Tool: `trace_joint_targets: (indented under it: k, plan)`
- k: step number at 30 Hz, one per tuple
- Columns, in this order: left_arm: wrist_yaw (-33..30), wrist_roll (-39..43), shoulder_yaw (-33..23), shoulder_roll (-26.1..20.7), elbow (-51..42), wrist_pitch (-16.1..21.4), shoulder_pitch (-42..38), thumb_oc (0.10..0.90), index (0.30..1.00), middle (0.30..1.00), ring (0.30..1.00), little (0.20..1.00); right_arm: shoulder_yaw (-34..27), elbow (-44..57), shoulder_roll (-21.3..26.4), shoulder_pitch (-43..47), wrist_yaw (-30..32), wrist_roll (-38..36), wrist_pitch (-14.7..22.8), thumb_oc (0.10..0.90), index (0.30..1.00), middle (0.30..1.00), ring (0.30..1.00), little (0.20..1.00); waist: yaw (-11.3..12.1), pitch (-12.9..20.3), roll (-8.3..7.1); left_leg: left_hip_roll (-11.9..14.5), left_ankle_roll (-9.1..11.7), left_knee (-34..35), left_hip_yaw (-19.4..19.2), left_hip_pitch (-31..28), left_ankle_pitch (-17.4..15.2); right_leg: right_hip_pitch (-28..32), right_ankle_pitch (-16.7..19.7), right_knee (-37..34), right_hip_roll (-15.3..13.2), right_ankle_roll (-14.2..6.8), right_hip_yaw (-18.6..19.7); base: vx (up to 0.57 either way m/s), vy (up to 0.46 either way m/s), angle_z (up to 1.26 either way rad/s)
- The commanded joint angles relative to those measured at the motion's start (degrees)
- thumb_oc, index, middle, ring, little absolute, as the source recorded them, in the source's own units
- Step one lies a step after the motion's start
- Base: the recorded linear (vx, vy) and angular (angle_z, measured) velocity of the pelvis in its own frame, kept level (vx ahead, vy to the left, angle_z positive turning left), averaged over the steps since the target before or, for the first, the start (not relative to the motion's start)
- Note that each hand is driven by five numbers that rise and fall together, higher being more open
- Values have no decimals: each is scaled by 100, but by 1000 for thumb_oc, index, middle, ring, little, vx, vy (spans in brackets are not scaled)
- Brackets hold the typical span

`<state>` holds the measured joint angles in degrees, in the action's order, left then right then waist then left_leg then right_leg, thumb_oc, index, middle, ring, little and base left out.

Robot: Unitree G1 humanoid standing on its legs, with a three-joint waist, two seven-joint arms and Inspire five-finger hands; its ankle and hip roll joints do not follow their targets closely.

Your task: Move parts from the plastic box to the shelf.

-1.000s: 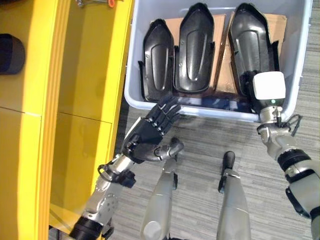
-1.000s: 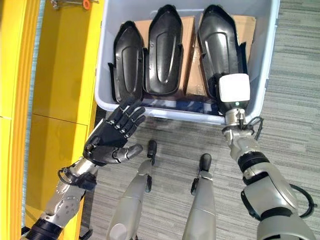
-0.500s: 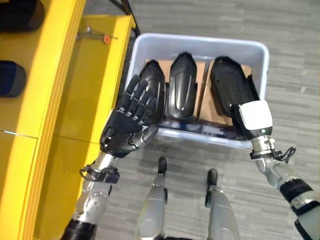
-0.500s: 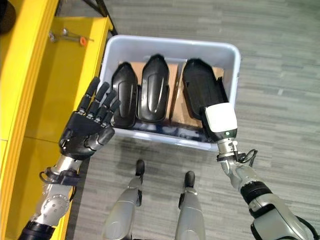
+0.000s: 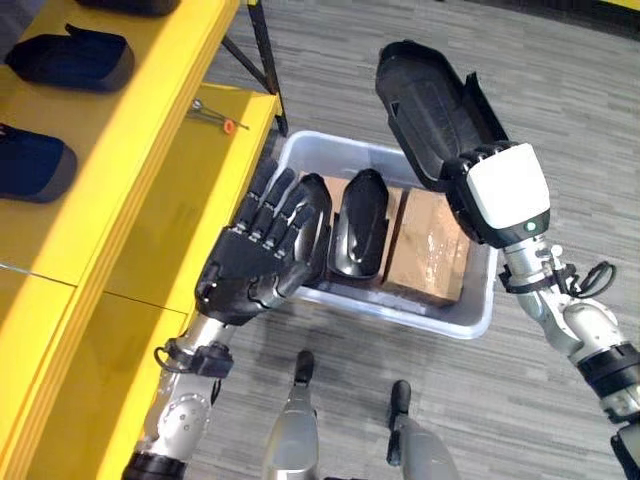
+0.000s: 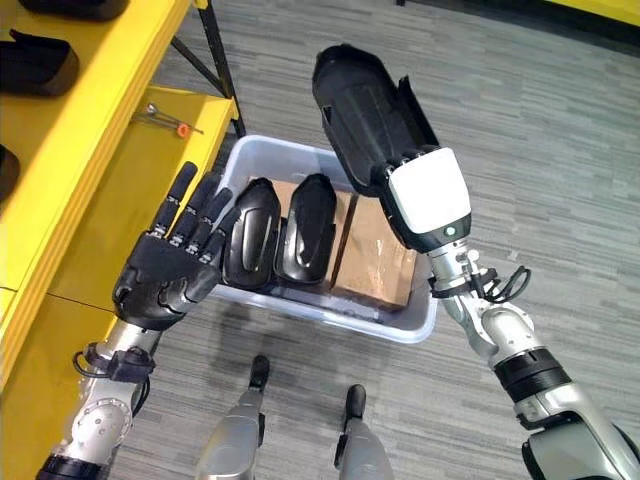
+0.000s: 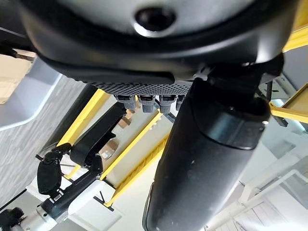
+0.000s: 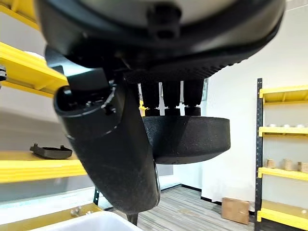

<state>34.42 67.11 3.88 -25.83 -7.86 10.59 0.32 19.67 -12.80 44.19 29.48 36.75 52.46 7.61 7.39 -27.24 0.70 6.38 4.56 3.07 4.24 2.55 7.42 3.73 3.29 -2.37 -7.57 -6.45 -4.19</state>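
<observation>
The yellow shelf (image 5: 150, 130) already carries dark parts, so the long black part (image 5: 430, 105) lifted high above the plastic box (image 5: 470, 315) by the right hand (image 5: 505, 195) could catch the shelf edge or crowd those parts when it swings across. It juts far past the hand, and in the right wrist view the fingers (image 8: 166, 98) curl over its rim with the thumb against it, a grip that may slip if the part tilts. The left hand (image 5: 255, 265) hovers with its fingers spread, empty, in front of the box's near left corner. It hides part of one of the two parts (image 6: 290, 230) left in the box beside a cardboard block (image 5: 430, 250).
</observation>
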Motion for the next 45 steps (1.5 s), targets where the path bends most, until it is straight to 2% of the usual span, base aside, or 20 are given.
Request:
trace_joint_targets:
  k: [1, 2, 4, 6, 12, 16, 17, 19, 21, 23, 24, 26, 27, 28, 32, 34, 35, 43, 44, 45]
  plan:
    - [452, 138, 35, 165, -364, -324, 197, 900, 1000, 1000, 1000, 1000, -382, 664, -33, 0, -4, -1003, 100, 400, 300, 300, 300, 300, -42, 1475, -191, 66, 0, 193, 145, 59, -107, -150, -412, 360, 152, 164, 34, 186, 163, 12]
    - [523, -10, 89, 190, -410, -487, 325, 900, 1000, 1000, 1000, 1000, -535, 964, -119, -203, -104, -1401, 167, 400, 300, 300, 300, 300, -77, 1585, -185, 71, 2, 193, 118, -16, -143, -71, -407, 318, 134, 165, 9, 154, 183, 7]
    - [476, -60, 129, 192, -397, -502, 399, 900, 1000, 1000, 1000, 1000, -628, 1104, -239, -329, -194, -1609, 314, 400, 300, 300, 300, 300, -120, 1661, -163, 73, -1, 193, 92, -86, -181, -9, -409, 280, 122, 167, 0, 103, 179, 1]
    - [218, -218, 159, 195, -345, -157, 456, 900, 1000, 1000, 1000, 1000, -684, 1351, -392, -524, -317, -1835, 506, 400, 300, 300, 300, 300, -183, 1752, -138, 78, -3, 193, 32, -178, -237, 60, -398, 232, 92, 148, -5, 78, 184, -5]
    - [-145, -773, 93, 355, -135, 23, 620, 900, 1000, 1000, 1000, 1000, -887, 2156, -781, -1628, -784, -2325, 984, 400, 300, 300, 300, 300, -356, 1935, -128, -15, -106, 193, -127, -339, -366, 126, -342, 242, -43, 49, 1, 54, 210, -6]
    - [-279, -1136, 88, 331, 45, 163, 726, 900, 1000, 1000, 1000, 1000, -804, 2205, -913, -2041, -863, -2148, 1085, 400, 300, 300, 300, 300, -439, 1955, -125, -137, -223, 193, -287, -515, -505, 199, -348, 305, -183, -35, -67, 44, 242, -10]
    - [-261, -1249, 101, 300, 231, 313, 759, 900, 1000, 1000, 1000, 1000, -798, 2101, -951, -2162, -695, -2154, 1206, 400, 300, 300, 300, 300, -497, 1995, -140, -232, -292, 193, -399, -595, -556, 239, -232, 259, -283, -144, -98, 51, 318, -14]
    - [-195, -1316, 119, 264, 267, 372, 759, 900, 1000, 1000, 1000, 1000, -824, 2141, -973, -2216, -571, -2117, 1257, 400, 300, 300, 300, 300, -520, 2016, -148, -282, -324, 193, -449, -607, -574, 231, -146, 221, -342, -210, -109, 20, 234, -20]
    - [-21, -1312, 144, 185, 215, 294, 773, 900, 1000, 1000, 1000, 1000, -905, 2273, -985, -2299, -471, -2023, 1276, 400, 300, 300, 300, 300, -557, 2035, -152, -350, -380, 193, -545, -624, -619, 187, -44, 191, -425, -298, -122, -11, 188, -16]
    - [-34, -1340, 193, 79, 131, -89, 825, 900, 1000, 1000, 1000, 1000, -960, 2286, -975, -2292, -422, -2049, 1191, 400, 300, 300, 300, 300, -574, 2042, -143, -453, -474, 193, -777, -679, -712, 102, 58, 216, -520, -358, -260, -39, 189, -5]
    - [-53, -1350, 194, 72, 121, -96, 832, 900, 1000, 1000, 1000, 1000, -956, 2273, -975, -2277, -423, -2054, 1189, 400, 300, 300, 300, 300, -569, 2041, -144, -459, -480, 193, -805, -687, -720, 97, 64, 220, -524, -359, -282, -42, 164, -16]
    - [-215, -1483, 245, -14, 90, -194, 922, 900, 1000, 1000, 1000, 1000, -869, 2178, -941, -2065, -357, -2152, 1252, 400, 300, 300, 300, 300, -506, 2028, -145, -499, -532, 193, -1141, -777, -794, 1, 100, 328, -512, -379, -629, -48, 98, -34]
    - [-174, -1400, 261, -65, 118, -290, 974, 900, 1000, 1000, 1000, 1000, -887, 2272, -881, -2027, -352, -2230, 1246, 400, 300, 300, 300, 300, -514, 2039, -138, -517, -579, 193, -1216, -785, -823, -31, -39, 445, -380, -341, -645, -51, 62, -49]
    - [-188, -1381, 267, -71, 119, -304, 977, 900, 1000, 1000, 1000, 1000, -904, 2316, -863, -2036, -367, -2257, 1227, 400, 300, 300, 300, 300, -520, 2044, -135, -524, -591, 193, -1210, -782, -829, -45, -78, 478, -342, -325, -615, -49, 33, -50]
    - [-366, -1228, 379, -81, 76, -629, 860, 900, 1000, 1000, 1000, 1000, -1002, 2543, -723, -2132, -354, -2384, 1092, 400, 300, 300, 300, 300, -646, 2074, -100, -603, -694, 187, -891, -717, -799, -165, -407, 732, 144, -29, -109, -40, -3, -10]
    - [-292, -1187, 465, -58, 148, -681, 807, 900, 1000, 1000, 1000, 1000, -1125, 2514, -700, -2285, -290, -2362, 1048, 400, 300, 300, 300, 300, -753, 2109, -97, -697, -723, 189, -484, -695, -768, -145, -466, 723, 448, 116, 372, -10, -95, 53]
    - [-353, -1271, 521, -65, 75, -720, 792, 900, 1000, 1000, 1000, 1000, -1226, 2522, -706, -2406, -279, -2443, 1009, 400, 300, 300, 300, 300, -830, 2143, -104, -770, -709, 193, -137, -634, -700, -141, -422, 639, 673, 217, 718, -46, -179, 114]
    - [-762, -1466, 345, -73, -114, -559, 1077, 900, 1000, 1000, 1000, 1000, -1256, 2692, -636, -2528, -532, -2846, 1264, 400, 300, 300, 300, 300, -741, 2095, -100, -781, -594, 168, 207, -568, -586, -72, -409, 460, 784, 327, 702, -30, -143, 43]
    - [-1056, -1559, 315, -131, -314, -456, 1200, 900, 1000, 1000, 1000, 1000, -1172, 2761, -563, -2453, -586, -2991, 1410, 400, 300, 300, 300, 300, -641, 2020, -100, -788, -571, 121, 315, -460, -549, -101, -455, 453, 807, 403, 587, -72, -180, 10]
    - [-1076, -1559, 305, -135, -339, -457, 1221, 900, 1000, 1000, 1000, 1000, -1163, 2782, -562, -2451, -579, -2980, 1390, 400, 300, 300, 300, 300, -627, 2011, -100, -791, -568, 114, 328, -448, -543, -100, -462, 453, 810, 410, 567, -73, -192, 17]
